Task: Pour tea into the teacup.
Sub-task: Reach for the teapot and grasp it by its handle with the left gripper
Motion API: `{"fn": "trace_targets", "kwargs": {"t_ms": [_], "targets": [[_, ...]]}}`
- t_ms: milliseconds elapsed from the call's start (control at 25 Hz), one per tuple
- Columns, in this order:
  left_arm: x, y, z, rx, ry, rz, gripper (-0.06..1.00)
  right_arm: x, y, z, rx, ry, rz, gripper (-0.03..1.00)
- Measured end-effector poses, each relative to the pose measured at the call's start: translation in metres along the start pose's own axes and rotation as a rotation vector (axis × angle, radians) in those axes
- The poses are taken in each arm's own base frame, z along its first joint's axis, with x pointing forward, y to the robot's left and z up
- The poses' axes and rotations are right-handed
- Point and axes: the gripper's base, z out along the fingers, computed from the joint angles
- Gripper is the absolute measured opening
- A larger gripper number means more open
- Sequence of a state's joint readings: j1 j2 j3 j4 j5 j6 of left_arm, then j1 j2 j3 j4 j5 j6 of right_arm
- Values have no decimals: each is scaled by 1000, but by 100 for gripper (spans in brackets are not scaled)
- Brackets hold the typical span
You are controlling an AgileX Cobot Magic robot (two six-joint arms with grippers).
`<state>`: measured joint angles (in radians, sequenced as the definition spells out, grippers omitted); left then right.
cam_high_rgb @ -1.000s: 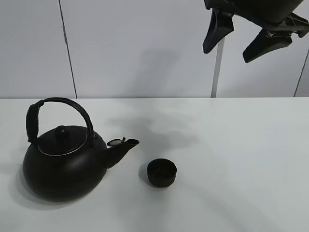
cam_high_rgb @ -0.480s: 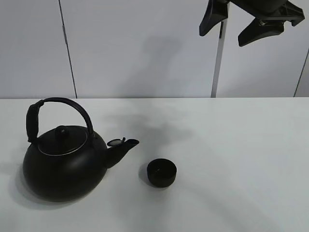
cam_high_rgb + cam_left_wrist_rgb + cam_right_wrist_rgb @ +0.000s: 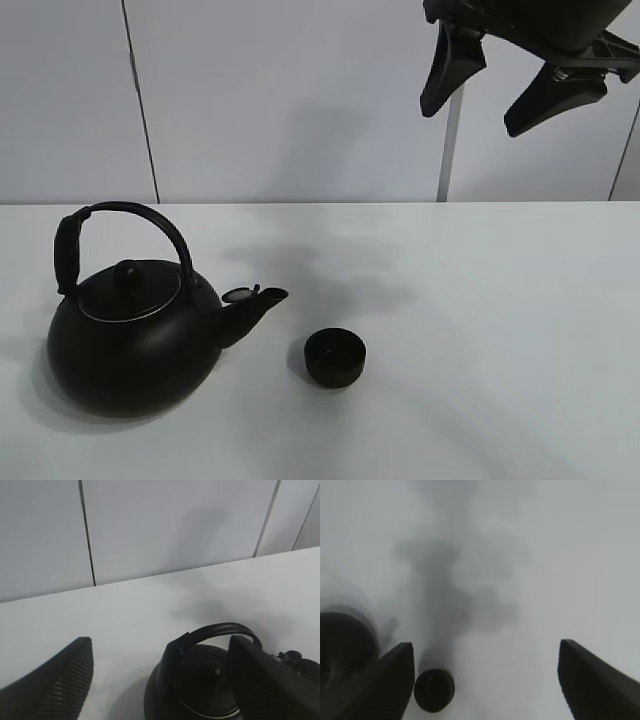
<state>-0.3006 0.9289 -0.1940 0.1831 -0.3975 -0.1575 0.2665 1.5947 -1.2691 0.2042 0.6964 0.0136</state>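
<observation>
- Exterior high view: the teacup (image 3: 335, 358) is seen standing upright on the white counter (image 3: 500, 330), just beside the spout of the kettle (image 3: 135, 340) but apart from it. The right claw (image 3: 515, 80) is held high above the counter with its jaws spread and nothing between them. The left claw is not shown in this view.
- Left wrist view: the left claw (image 3: 160, 680) is shown released, jaws wide, hovering short of the kettle's arched handle (image 3: 212, 632). The teacup is partly seen here at the right edge.
- Right wrist view: the teacup (image 3: 434, 690) is seen blurred from above, near one finger of the spread right claw (image 3: 485, 680); its hollow cannot be judged full or empty.
- Handling is judged thus: the teacup is light, rigid and easily tipped, so it is best steadied at its rim or left alone; the kettle is heavy and is best taken at the handle's top.
</observation>
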Motion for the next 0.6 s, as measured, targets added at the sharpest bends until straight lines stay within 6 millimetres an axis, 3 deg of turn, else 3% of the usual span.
{"fn": "trace_targets", "kwargs": {"t_ms": [200,600], "targets": [[3,-2,4,27,13,49,54,7,2,0,-18,80,22,55],[36,-6,51,104,59,25,54,12,4,-1,-37,137,40,55]]}}
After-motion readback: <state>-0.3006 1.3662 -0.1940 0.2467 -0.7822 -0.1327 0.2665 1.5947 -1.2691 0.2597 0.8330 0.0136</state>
